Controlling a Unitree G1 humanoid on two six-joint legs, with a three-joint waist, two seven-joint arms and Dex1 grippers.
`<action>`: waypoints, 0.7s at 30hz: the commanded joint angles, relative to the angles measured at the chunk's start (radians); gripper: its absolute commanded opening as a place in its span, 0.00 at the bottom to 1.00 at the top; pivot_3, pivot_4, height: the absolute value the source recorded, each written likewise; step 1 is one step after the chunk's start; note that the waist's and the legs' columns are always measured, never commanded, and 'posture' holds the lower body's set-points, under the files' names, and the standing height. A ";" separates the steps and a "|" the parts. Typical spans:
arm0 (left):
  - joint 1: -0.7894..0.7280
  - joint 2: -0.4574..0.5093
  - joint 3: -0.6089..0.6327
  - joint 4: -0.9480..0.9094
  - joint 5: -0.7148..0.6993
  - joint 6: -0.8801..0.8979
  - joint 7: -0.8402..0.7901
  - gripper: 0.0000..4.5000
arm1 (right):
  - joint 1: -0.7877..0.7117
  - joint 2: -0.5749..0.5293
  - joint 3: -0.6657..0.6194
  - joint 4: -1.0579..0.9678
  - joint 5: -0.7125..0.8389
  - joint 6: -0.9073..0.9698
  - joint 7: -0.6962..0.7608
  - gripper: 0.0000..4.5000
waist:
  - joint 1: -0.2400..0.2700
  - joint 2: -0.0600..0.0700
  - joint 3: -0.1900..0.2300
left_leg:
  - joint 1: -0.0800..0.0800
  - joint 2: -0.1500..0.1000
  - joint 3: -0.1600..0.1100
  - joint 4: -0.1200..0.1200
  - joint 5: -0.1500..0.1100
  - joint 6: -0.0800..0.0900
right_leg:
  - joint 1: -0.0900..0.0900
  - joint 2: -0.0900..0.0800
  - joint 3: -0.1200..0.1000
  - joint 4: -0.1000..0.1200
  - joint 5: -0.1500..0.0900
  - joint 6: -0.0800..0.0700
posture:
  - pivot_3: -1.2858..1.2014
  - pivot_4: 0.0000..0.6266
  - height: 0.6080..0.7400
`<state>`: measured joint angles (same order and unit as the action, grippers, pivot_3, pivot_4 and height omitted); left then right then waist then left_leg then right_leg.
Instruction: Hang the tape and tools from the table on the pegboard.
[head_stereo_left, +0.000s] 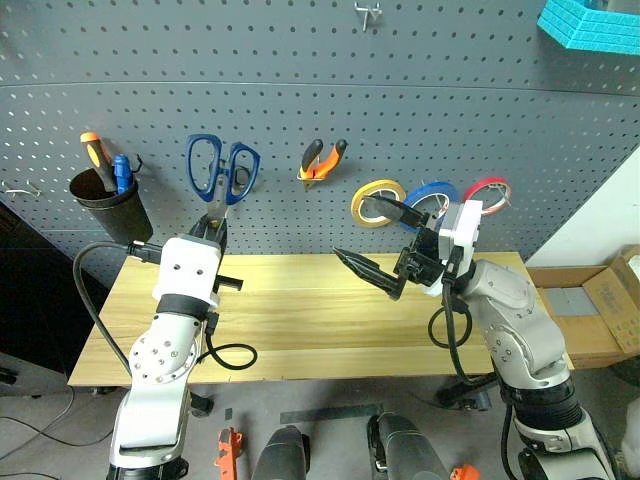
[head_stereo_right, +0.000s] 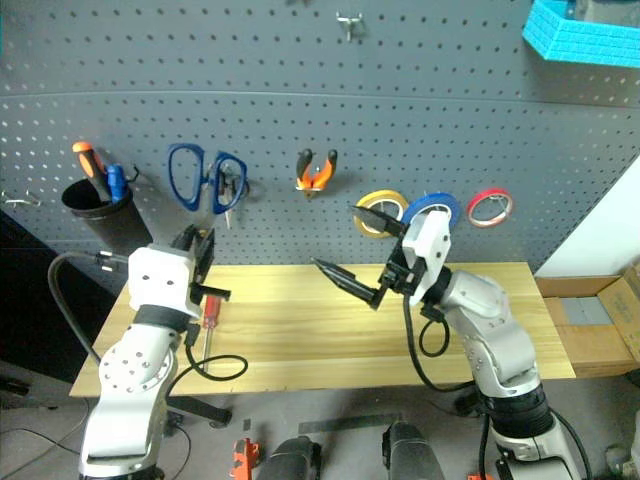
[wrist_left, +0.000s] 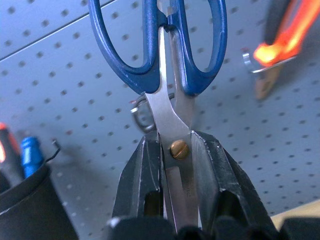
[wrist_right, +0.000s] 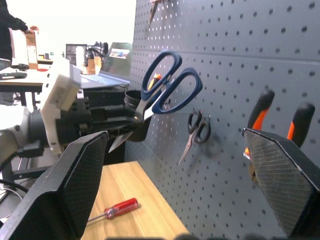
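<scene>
Left tool (wrist_left: 175, 200) clamped on scissors (head_stereo_left: 222, 170) blades, handles upward at pegboard (head_stereo_left: 420, 80); right tool (head_stereo_right: 352, 250) apart, empty.

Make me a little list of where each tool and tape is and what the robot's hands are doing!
blue scissors: held up by the blades at the pegboard, in the shut left tool
right tool: open, holding nothing, above the table
pliers: hanging on the pegboard
blue tape: hanging on the pegboard between the yellow tape and the red tape
red screwdriver: lying on the table
small black scissors: hanging on the pegboard
</scene>
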<state>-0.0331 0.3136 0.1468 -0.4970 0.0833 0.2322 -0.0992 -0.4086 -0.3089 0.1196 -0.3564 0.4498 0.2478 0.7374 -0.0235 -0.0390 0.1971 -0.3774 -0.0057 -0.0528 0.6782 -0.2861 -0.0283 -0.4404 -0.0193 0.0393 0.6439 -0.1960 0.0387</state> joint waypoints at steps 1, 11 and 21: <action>-0.027 -0.047 0.023 0.007 -0.052 0.026 0.012 0.13 | -0.015 -0.001 -0.012 0.004 -0.010 -0.027 -0.002 1.00 | 0.000 0.000 0.000 | 0.000 0.000 0.000 0.000 0.000 0.000 | 0.000 0.000 0.000 0.000 0.000 0.000 | 0.53 0.18 1.00; -0.073 -0.085 -0.023 0.046 -0.088 0.073 -0.021 0.13 | -0.006 -0.006 -0.014 0.004 -0.021 -0.031 -0.008 1.00 | 0.000 0.000 0.000 | 0.000 0.000 0.000 0.000 0.000 0.000 | 0.000 0.000 0.001 0.001 0.000 0.000 | 0.53 0.19 1.00; -0.066 -0.125 0.014 0.048 -0.121 0.110 0.017 0.13 | -0.008 -0.005 -0.017 -0.002 -0.023 -0.022 -0.007 1.00 | -0.001 0.000 -0.001 | 0.001 0.000 0.001 0.000 0.000 0.000 | 0.001 0.000 0.001 0.001 0.000 0.000 | 0.53 0.20 1.00</action>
<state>-0.0918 0.1913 0.1359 -0.4202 -0.0287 0.3463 -0.0959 -0.4082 -0.3117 0.1195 -0.3310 0.4180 0.2388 0.7358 -0.0246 -0.0395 0.1966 -0.3760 -0.0059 -0.0522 0.6783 -0.2861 -0.0284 -0.4397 -0.0194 0.0402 0.6453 -0.1958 0.0383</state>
